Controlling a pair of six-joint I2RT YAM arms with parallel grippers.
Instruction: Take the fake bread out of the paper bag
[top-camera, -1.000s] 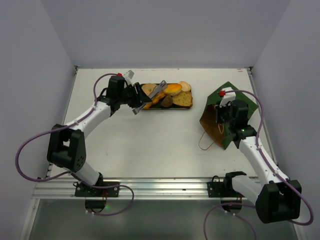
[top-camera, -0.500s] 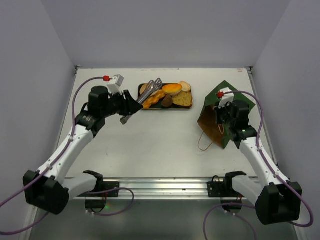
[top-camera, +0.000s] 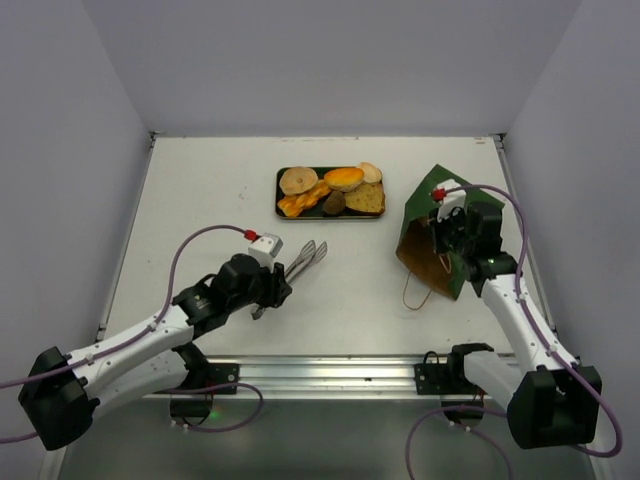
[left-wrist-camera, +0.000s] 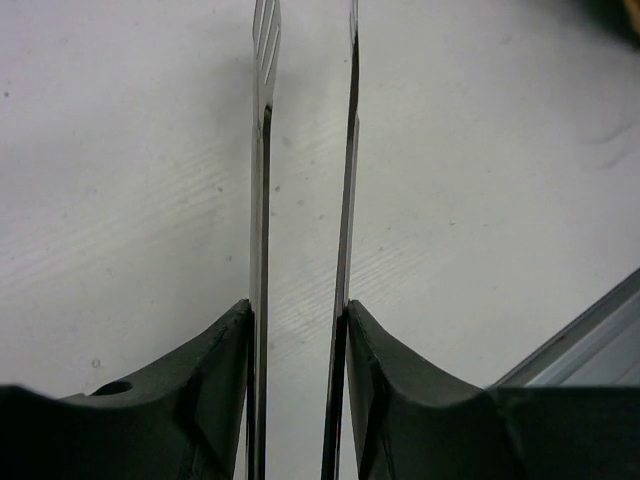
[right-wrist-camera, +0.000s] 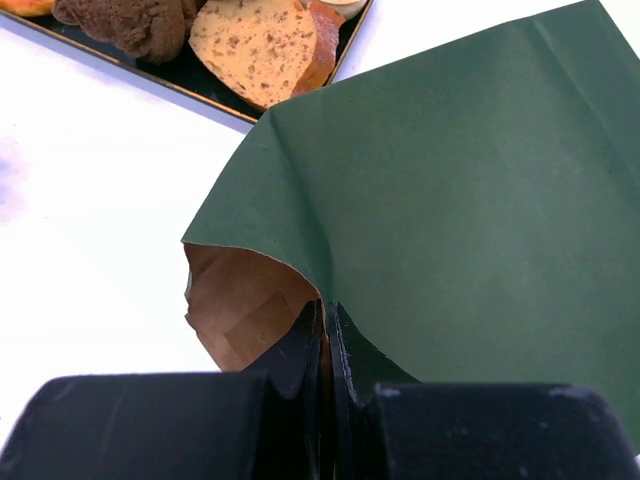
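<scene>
The fake bread lies on a flat dark tray (top-camera: 330, 216) at the back: a round bun (top-camera: 297, 180), a braided loaf (top-camera: 303, 201), a golden roll (top-camera: 345, 178), a dark piece (top-camera: 334, 203) and a toast slice (top-camera: 366, 198). The toast slice (right-wrist-camera: 260, 45) also shows in the right wrist view. The paper bag (top-camera: 428, 205) lies tilted at the right, its brown inside (right-wrist-camera: 240, 300) open towards the front left and showing no bread. My right gripper (top-camera: 445, 238) is shut on the bag's rim (right-wrist-camera: 327, 320). My left gripper (top-camera: 276, 292) holds metal tongs (top-camera: 306, 260) over the near table, with the tong arms (left-wrist-camera: 262, 150) between the fingers.
The bag's twine handle (top-camera: 410, 290) trails on the table in front of it. White walls bound the table on the left, back and right. A metal rail (top-camera: 330, 375) runs along the near edge, and its corner (left-wrist-camera: 590, 340) shows in the left wrist view.
My left arm has swung back from the tray to the near middle of the table, carrying the tongs. My right gripper has kept its hold on the bag, which shifted slightly.
</scene>
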